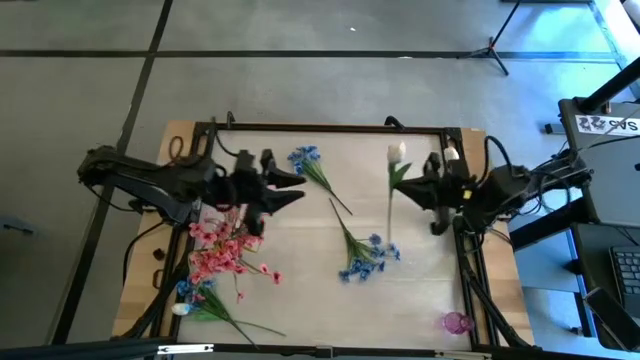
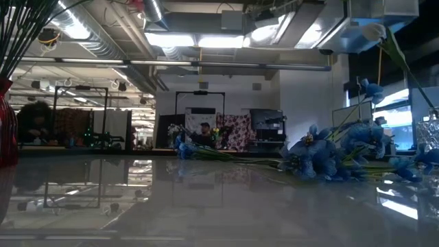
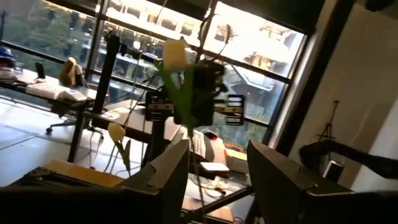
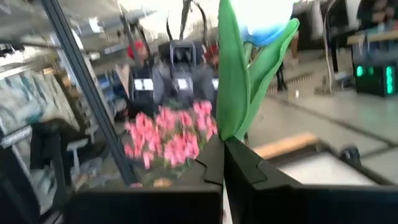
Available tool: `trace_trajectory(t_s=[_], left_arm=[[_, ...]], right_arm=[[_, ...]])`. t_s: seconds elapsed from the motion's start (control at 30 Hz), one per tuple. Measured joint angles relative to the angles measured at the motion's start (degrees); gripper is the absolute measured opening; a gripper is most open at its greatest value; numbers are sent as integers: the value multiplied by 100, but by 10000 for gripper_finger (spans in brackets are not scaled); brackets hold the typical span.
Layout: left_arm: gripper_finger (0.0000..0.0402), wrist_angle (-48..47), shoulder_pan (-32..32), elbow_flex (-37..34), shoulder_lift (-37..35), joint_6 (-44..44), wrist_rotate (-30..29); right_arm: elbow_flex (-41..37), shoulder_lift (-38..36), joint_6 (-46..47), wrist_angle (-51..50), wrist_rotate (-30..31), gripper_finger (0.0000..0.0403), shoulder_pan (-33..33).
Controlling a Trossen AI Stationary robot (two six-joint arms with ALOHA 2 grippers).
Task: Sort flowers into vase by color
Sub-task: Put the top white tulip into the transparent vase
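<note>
My right gripper [image 1: 408, 187] [image 4: 224, 152] is shut on a white tulip [image 1: 397, 152], whose bud also shows in the left wrist view [image 3: 175, 55]. My left gripper [image 1: 290, 190] [image 3: 217, 171] is open, above the table's left half and pointing at the tulip. Two blue sprigs lie flat on the table: one far [image 1: 306, 160], one near the middle [image 1: 365, 258] [image 2: 322, 154]. A pink cluster [image 1: 225, 250] [image 4: 168, 137] sits below the left arm. Blue and white blooms [image 1: 192, 295] lie by the near left corner. My right gripper pinches the tulip between its two fingers at the base of its green leaves [image 4: 233, 127]. It comes level from the table's right side, across the stem. The tulip is lifted, the bud above the fingers and the thin stem [image 1: 389, 225] trailing below.
A red vase [image 2: 4, 130] with dark stems stands at the low view's left edge. A small pink vase [image 1: 455, 322] stands at the near right corner. Another white bud [image 1: 452, 154] shows beside the right arm. A wooden border [image 1: 140, 290] frames the table.
</note>
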Motion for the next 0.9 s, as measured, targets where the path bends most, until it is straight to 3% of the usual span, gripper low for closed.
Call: trace_trajectory(t_s=[0.27,0.63,0.9], left_arm=[[187,311,182,-2,776,33,1],[184,331,209,-2,1015,-17,-218],[183,313,323,-2,1015,-22,-235]], right_arm=[[2,1318,-560,2617,-811,0,-695],[2,2350,-656,3467,-2144,0,-1215],[4,2940,-1004,3790,-2484,0,-1426]])
